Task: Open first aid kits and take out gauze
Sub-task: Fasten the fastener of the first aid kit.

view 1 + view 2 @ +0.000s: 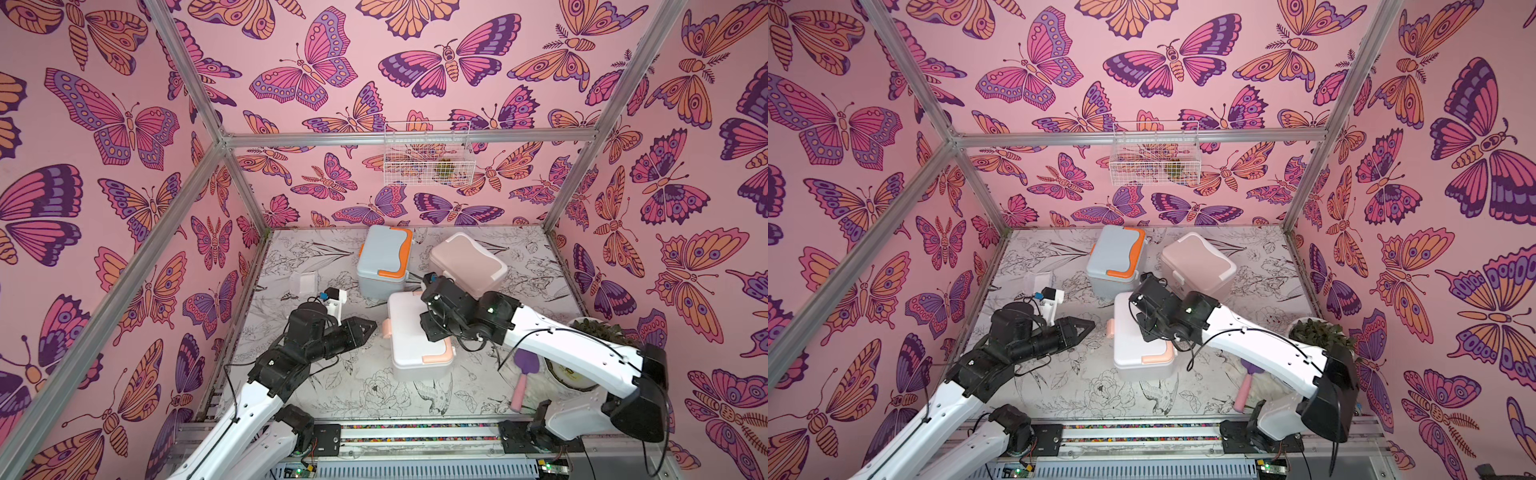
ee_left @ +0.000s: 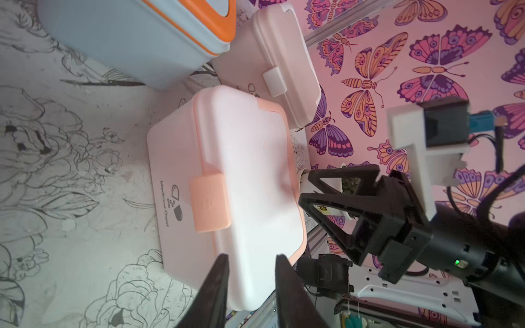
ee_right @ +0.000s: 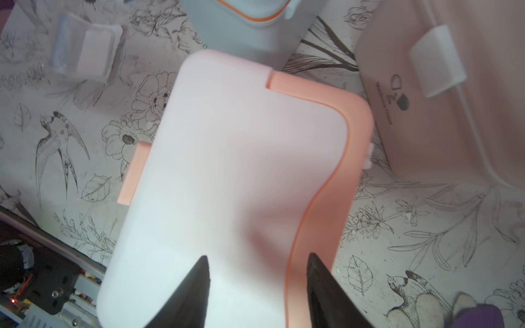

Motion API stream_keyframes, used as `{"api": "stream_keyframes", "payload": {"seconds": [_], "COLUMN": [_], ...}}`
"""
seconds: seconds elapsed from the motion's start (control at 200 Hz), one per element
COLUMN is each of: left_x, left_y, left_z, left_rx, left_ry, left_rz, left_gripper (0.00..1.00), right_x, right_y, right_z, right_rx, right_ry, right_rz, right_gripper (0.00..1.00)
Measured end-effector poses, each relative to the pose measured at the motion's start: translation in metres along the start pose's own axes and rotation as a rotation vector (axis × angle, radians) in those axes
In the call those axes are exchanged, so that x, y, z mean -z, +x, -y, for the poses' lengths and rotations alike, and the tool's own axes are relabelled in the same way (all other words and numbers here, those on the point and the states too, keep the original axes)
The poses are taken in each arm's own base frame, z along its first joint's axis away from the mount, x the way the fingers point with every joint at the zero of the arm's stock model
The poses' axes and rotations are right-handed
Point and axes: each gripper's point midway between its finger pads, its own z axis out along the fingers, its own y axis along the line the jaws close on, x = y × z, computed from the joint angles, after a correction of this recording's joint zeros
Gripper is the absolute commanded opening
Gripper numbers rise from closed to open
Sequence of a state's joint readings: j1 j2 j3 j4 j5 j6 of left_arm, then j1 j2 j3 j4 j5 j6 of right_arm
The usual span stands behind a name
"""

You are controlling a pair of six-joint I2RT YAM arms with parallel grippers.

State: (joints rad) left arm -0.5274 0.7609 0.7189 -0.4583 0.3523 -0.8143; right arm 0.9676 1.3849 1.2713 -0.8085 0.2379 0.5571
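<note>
White kit [image 1: 409,347] sits shut mid surface [image 1: 316,374], its peach latch [image 2: 210,203] facing the left claw [image 1: 372,327], whose jaws stand narrowly parted and empty; the right claw [image 3: 257,257] hovers spread over the lid [image 3: 227,170]. Best to press the lid steady, then lift the latch from below. One gauze [image 1: 304,283] lies near the left wall.
</note>
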Motion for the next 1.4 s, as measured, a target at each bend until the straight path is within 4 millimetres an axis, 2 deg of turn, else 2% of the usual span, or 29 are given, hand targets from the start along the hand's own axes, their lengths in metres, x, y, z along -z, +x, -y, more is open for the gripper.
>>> {"api": "stream_keyframes", "payload": {"seconds": [0.105,0.23,0.386,0.611,0.711,0.891,1.022,1.142,1.402], "left_x": [-0.007,-0.015,-0.022,-0.035,-0.042,-0.057,-0.064,-0.066,-0.067], "left_y": [0.008,0.011,0.009,0.0,-0.002,0.001,0.004,0.004,0.007], "left_z": [-0.005,-0.012,-0.018,-0.011,-0.011,-0.017,-0.021,-0.022,-0.031], "left_rx": [-0.051,-0.091,-0.121,-0.15,-0.158,-0.159,-0.162,-0.166,-0.166], "left_ry": [-0.094,-0.172,-0.227,-0.241,-0.252,-0.27,-0.282,-0.284,-0.306], "left_rz": [-0.055,-0.093,-0.115,-0.137,-0.152,-0.191,-0.211,-0.213,-0.205], "left_gripper": [0.26,0.27,0.32,0.41,0.45,0.45,0.39,0.35,0.35], "right_x": [0.001,-0.01,-0.023,-0.032,-0.033,-0.033,-0.033,-0.034,-0.037], "right_y": [0.004,0.012,0.02,0.015,0.015,0.015,0.014,0.013,0.011], "right_z": [0.019,0.03,0.024,0.01,0.009,0.009,0.009,0.01,0.011], "right_rx": [-0.035,-0.058,-0.05,-0.052,-0.054,-0.051,-0.053,-0.059,-0.067], "right_ry": [0.02,0.032,0.005,-0.049,-0.052,-0.052,-0.055,-0.058,-0.059], "right_rz": [0.013,-0.01,-0.049,-0.052,-0.053,-0.053,-0.053,-0.053,-0.049], "right_gripper": [0.73,0.75,0.75,0.75,0.75,0.75,0.75,0.75,0.74]}}
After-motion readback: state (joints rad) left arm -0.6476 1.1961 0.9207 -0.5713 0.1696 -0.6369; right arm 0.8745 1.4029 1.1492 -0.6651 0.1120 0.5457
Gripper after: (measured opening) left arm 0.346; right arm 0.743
